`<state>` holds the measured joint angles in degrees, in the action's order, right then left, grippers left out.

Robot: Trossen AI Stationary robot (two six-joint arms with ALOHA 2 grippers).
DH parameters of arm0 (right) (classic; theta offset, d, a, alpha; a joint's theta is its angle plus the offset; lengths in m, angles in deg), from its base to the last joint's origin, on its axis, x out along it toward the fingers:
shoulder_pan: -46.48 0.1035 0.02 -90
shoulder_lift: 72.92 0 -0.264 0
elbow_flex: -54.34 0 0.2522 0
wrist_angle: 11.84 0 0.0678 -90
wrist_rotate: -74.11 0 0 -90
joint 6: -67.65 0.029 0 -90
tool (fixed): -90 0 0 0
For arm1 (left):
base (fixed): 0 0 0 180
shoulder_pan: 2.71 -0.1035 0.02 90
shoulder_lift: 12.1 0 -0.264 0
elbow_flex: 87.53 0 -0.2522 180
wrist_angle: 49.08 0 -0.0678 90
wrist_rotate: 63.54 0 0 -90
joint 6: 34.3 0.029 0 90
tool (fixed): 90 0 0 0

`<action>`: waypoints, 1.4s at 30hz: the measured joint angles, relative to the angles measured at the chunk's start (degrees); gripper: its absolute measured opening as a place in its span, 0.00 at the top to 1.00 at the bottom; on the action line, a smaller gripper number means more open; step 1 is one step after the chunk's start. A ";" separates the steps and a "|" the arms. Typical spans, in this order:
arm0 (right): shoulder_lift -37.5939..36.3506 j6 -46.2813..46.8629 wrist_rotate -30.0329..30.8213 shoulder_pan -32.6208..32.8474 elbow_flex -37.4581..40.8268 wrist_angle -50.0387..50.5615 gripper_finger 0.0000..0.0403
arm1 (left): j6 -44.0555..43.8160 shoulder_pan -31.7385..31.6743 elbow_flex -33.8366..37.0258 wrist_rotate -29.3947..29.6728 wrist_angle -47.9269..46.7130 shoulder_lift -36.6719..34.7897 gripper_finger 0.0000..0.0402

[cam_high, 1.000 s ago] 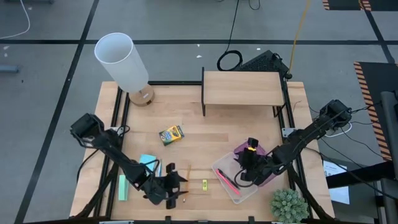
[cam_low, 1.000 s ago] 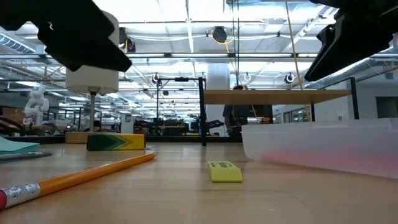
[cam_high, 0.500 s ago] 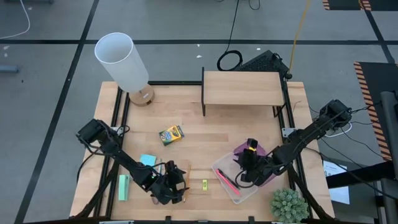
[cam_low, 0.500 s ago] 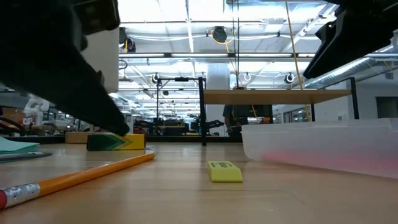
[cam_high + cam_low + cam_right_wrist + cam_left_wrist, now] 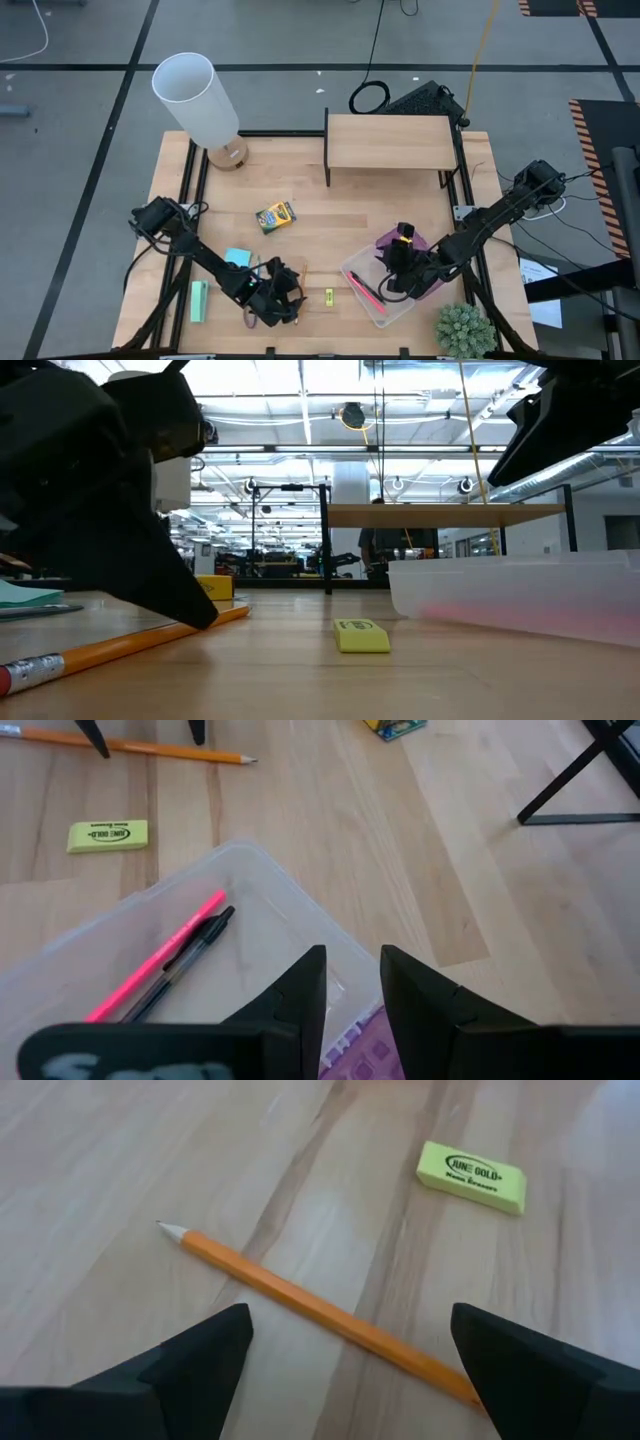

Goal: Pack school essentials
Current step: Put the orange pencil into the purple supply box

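Left end effector (image 5: 345,1355) stood wide open, empty, straddling the orange pencil (image 5: 315,1308) on the surface (image 5: 370,225). Right end effector (image 5: 350,982), nearly closed and empty, hung over the clear bin (image 5: 270,920) holding pink pen (image 5: 160,952) and black pen (image 5: 185,960).

My spread left gripper (image 5: 345,1370) straddles the long orange wooden pencil (image 5: 320,1311), lying flat near the table's front edge. Just beside it lies the small yellow rectangular eraser (image 5: 329,296), flat. The yellow crayon box (image 5: 275,216) sits mid-table; the light-blue square note pad (image 5: 238,258) lies toward the front-left. A pink pen (image 5: 160,960) and black pen (image 5: 185,965) lie side by side inside the clear plastic bin (image 5: 270,935).
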<state>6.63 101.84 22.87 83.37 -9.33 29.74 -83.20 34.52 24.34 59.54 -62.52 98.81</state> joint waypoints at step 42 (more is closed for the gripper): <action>0.00 -0.38 0.00 -0.02 0.00 -0.17 0.77 | 30.74 -5.97 -0.04 -9.02 -0.81 -0.04 0.97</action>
<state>6.63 101.45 22.87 83.35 -9.33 29.56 -52.46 28.55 24.30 50.52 -63.33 98.76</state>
